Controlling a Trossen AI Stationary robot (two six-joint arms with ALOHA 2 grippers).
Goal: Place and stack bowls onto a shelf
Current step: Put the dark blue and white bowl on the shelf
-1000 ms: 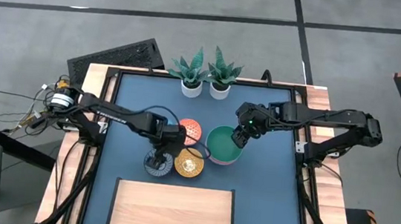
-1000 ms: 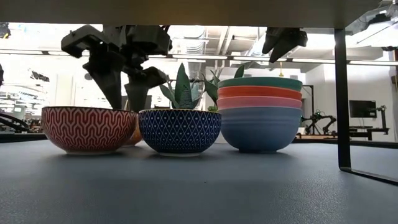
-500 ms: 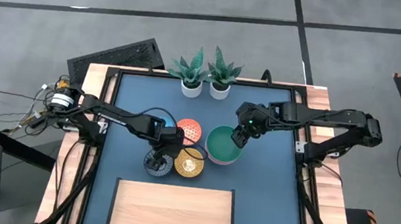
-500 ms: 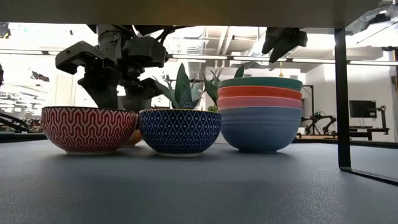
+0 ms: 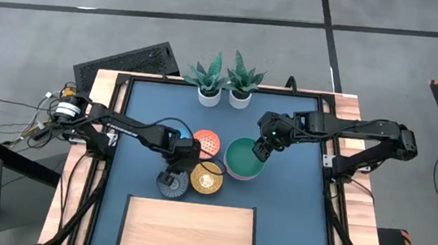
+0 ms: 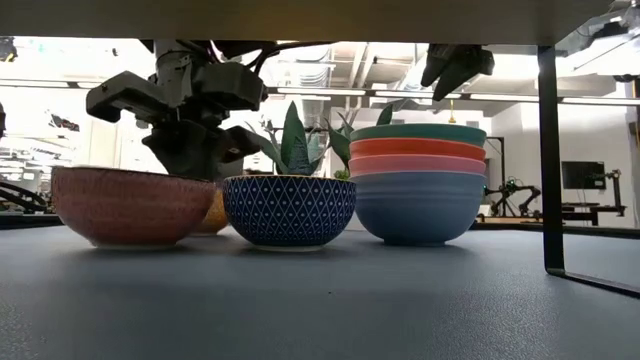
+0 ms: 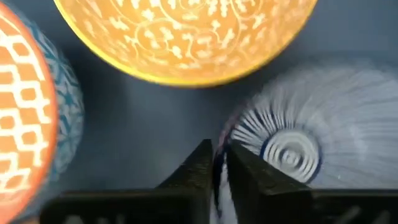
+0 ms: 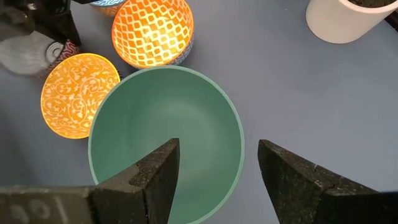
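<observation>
My left gripper (image 5: 175, 171) is down at the grey-blue bowl (image 5: 170, 186) and shut on it; that bowl shows a reddish outside in the low view (image 6: 130, 205). Beside it stand the yellow-orange bowl (image 5: 207, 179) and, farther back, the orange-red bowl (image 5: 209, 143). A stack of plain bowls (image 6: 418, 180) with the green one (image 5: 244, 159) on top rests on the table to the right. My right gripper (image 8: 217, 149) hangs open above the stack's rim, clear of it. The pale wooden shelf (image 5: 189, 234) lies at the near edge. My left gripper pinches the grey-blue bowl's rim (image 7: 219, 163) on its far side, one finger inside the bowl and one outside. The fingers (image 7: 202, 171) come from above, pointing down. The bowl stays upright; whether its foot is on the table or just off it, I cannot tell.
Two white pots with green plants (image 5: 225, 81) stand at the far edge. A blue diamond-patterned bowl (image 6: 288, 210) sits between the held bowl and the stack in the low view. The shelf's dark post (image 6: 548, 160) rises at the right. Bare tabletop lies in front of the bowls.
My left gripper has come down onto the grey-blue bowl and shut on its rim. The bowl has shifted a little and shows blurred in the low view. The other bowls stand as before.
</observation>
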